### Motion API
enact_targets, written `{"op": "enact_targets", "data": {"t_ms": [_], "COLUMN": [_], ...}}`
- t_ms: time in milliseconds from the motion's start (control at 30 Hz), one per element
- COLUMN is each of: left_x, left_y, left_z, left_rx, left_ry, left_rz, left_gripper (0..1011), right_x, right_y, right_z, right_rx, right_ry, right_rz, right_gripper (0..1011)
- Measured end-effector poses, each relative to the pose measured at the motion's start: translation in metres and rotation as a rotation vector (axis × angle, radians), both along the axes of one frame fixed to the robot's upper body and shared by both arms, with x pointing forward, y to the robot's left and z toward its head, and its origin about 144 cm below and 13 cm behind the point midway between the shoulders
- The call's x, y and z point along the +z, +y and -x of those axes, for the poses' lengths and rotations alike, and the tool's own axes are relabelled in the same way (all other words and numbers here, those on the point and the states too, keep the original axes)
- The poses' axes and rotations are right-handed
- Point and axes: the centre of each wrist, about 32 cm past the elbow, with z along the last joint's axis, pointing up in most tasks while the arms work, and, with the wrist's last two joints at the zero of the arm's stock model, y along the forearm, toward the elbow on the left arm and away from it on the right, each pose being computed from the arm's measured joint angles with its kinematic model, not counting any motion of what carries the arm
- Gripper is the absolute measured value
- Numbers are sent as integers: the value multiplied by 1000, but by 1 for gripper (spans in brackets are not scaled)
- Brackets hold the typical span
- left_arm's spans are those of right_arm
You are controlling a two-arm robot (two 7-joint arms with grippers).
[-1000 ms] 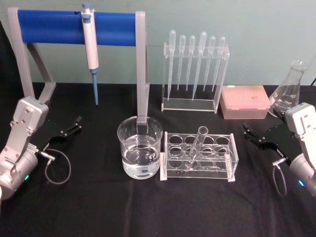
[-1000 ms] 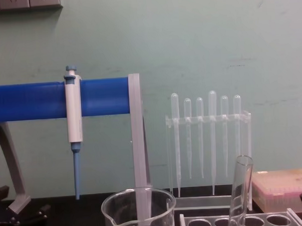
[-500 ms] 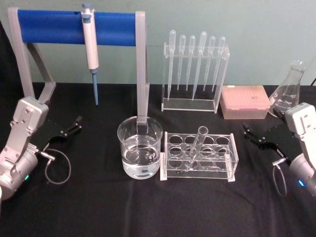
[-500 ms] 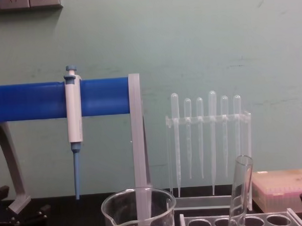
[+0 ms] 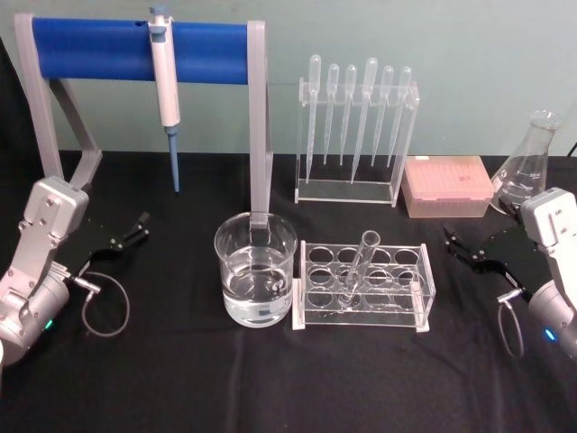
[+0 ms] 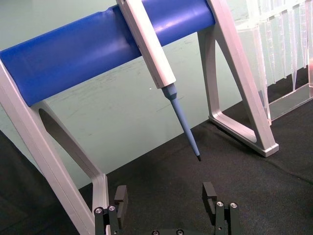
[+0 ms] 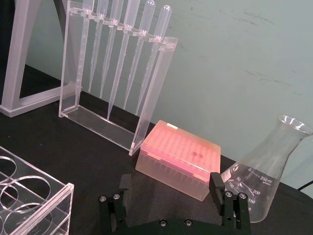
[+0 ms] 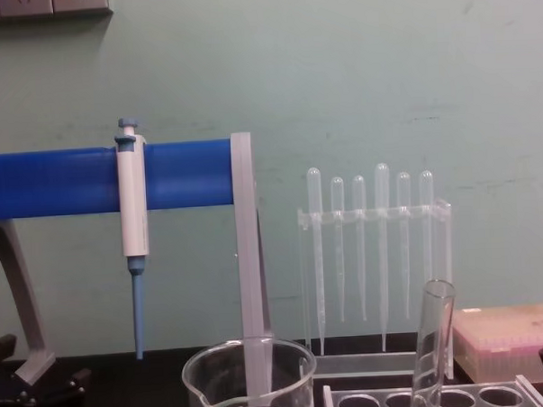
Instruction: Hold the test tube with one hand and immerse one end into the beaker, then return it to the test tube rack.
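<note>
The clear test tube [image 5: 359, 264] leans in a hole of the clear rack [image 5: 424, 290] at the table's middle; its rim stands above the rack in the chest view [image 8: 432, 341]. Just left of the rack stands the wide beaker [image 5: 255, 280], partly filled with clear liquid, its spout visible [image 8: 249, 380]. My left gripper [image 5: 129, 233] rests open at the left, well away from the beaker, fingers apart [image 6: 165, 196]. At the right, my right gripper [image 5: 462, 248] is open and holds nothing [image 7: 169, 183], a short way from the rack's right end.
A blue-barred stand [image 5: 90, 50] with a hanging white pipette [image 5: 165, 81] stands behind the beaker. At the back are a rack of plastic pipettes [image 5: 356, 126], a pink tip box [image 5: 447, 185] and a conical flask [image 5: 530, 162].
</note>
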Motion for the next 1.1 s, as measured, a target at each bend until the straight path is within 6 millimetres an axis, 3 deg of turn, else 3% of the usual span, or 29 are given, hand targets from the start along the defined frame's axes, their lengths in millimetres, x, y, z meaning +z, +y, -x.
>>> {"op": "enact_targets", "data": {"t_ms": [533,1100], "left_x": [0,0], "left_y": [0,0], "left_z": [0,0], "left_rx": [0,0], "left_ry": [0,0], "left_rz": [0,0], "left_gripper": [1000,1000], "right_x": [0,46], "right_y": [0,-10], "right_z": [0,18], "right_rx": [0,100], "right_ry": [0,-35], "right_rz": [0,-81], "right_gripper": [1003,1003]}}
